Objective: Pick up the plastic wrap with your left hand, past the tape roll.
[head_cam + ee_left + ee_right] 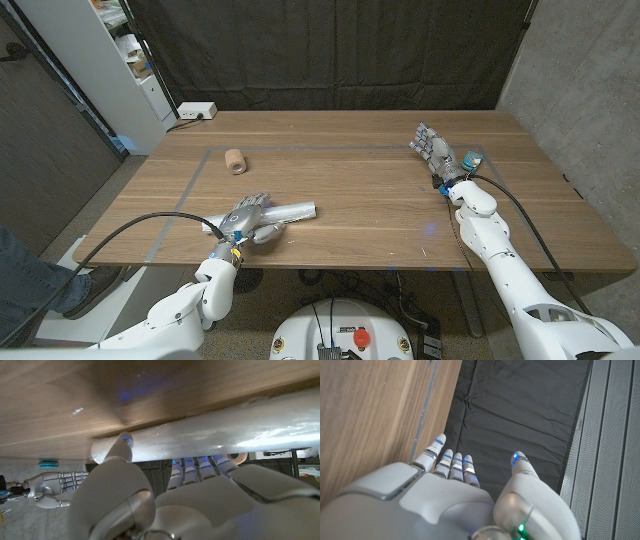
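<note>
The left arm comes in from the near left corner, its left hand (250,216) low over the table's near part, fingers (190,467) reaching forward and thumb set apart – whether they grip is unclear. The right arm stretches up the far right side; the right hand (432,146) stands with fingers (451,462) extended, apart, holding nothing

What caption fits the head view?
Left hand on the plastic wrap; tape roll beyond; right hand open.
</note>
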